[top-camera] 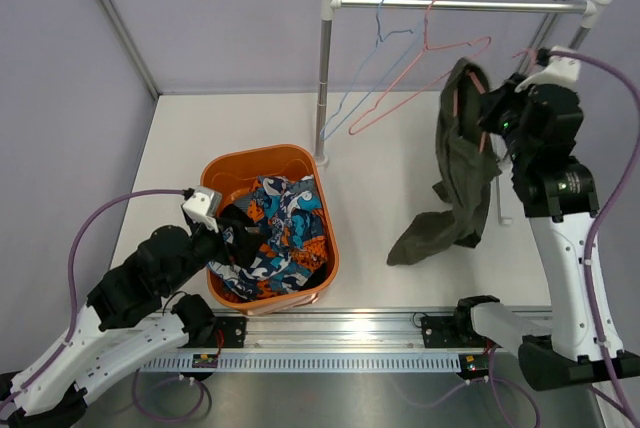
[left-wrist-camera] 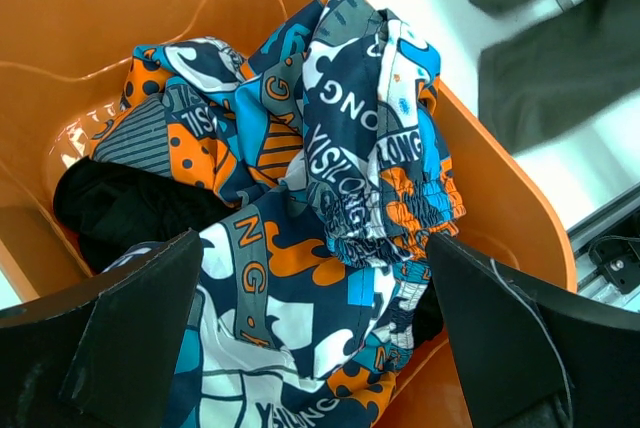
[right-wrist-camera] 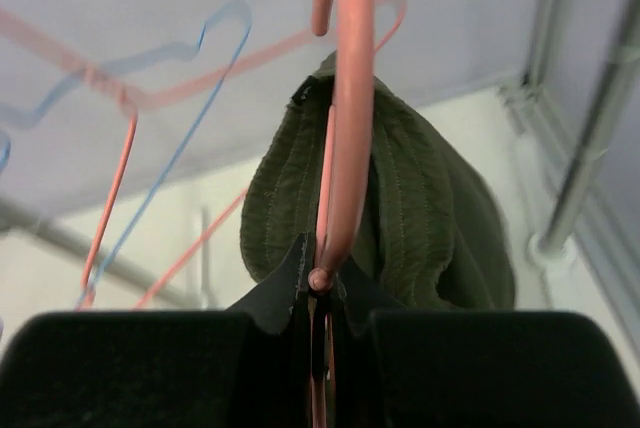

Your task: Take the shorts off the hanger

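Olive shorts (top-camera: 455,163) drape one pink hanger (right-wrist-camera: 350,98) pinched by right fingers (right-wrist-camera: 283,300); left fingers (left-wrist-camera: 130,338) spread wide over one basket (left-wrist-camera: 500,210).

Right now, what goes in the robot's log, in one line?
right fingers: shut on pink hanger | green shorts: draped over hanger | left fingers: open above orange basket

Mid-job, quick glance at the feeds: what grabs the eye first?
Dark green shorts dangle from a pink hanger that the right gripper pinches at the far right, beside the rack. Near left, an orange basket holds loud blue-and-orange patterned shorts, with the left gripper open over them.
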Robot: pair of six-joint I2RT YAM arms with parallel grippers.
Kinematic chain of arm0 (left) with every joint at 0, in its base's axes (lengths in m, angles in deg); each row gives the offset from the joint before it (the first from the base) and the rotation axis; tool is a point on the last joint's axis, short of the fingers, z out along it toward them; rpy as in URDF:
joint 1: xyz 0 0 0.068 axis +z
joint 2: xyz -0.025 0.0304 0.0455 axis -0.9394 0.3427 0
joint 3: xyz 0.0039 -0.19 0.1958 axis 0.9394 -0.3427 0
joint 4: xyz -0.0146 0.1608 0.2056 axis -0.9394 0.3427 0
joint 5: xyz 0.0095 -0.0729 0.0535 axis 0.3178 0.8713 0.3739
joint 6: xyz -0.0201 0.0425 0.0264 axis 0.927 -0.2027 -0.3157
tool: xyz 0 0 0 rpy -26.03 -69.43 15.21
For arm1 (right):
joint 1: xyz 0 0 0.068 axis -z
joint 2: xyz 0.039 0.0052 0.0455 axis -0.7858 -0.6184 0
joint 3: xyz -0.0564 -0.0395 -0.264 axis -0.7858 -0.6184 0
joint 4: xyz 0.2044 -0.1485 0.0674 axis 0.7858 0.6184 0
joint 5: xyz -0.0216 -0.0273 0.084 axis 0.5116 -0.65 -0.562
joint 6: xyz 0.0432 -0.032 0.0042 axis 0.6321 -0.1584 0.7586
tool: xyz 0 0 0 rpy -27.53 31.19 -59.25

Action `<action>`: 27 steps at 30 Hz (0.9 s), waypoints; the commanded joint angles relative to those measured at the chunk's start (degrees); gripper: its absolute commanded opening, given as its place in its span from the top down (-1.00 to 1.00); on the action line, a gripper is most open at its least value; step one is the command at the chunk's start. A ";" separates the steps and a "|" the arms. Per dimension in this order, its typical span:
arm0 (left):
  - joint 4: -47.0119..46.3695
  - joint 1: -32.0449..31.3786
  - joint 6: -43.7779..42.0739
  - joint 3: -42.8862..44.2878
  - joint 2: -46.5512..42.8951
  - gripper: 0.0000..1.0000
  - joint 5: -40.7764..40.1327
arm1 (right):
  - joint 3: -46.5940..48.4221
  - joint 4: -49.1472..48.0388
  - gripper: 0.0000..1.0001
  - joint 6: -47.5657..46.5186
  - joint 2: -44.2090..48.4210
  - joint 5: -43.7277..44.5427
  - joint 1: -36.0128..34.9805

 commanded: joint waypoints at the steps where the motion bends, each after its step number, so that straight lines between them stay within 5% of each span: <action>1: -2.07 -0.34 -0.82 0.24 1.18 -0.98 0.37 | -9.17 4.40 1.00 3.31 4.87 -0.89 -12.14; 7: -2.86 -0.34 -0.91 0.42 2.76 -0.98 2.30 | -20.73 5.72 1.00 10.34 11.30 10.53 -33.88; 12: -7.16 -0.34 1.80 2.79 7.50 -0.97 5.55 | -16.81 8.09 1.00 12.63 3.42 23.71 -54.54; 17: -15.69 -1.92 6.64 7.34 16.27 -0.91 6.01 | -10.54 10.30 1.00 11.32 -1.89 33.12 -61.42; 27: -26.24 -7.89 8.41 17.20 29.12 -0.93 -2.95 | -6.94 9.50 1.00 9.91 0.22 33.92 -64.14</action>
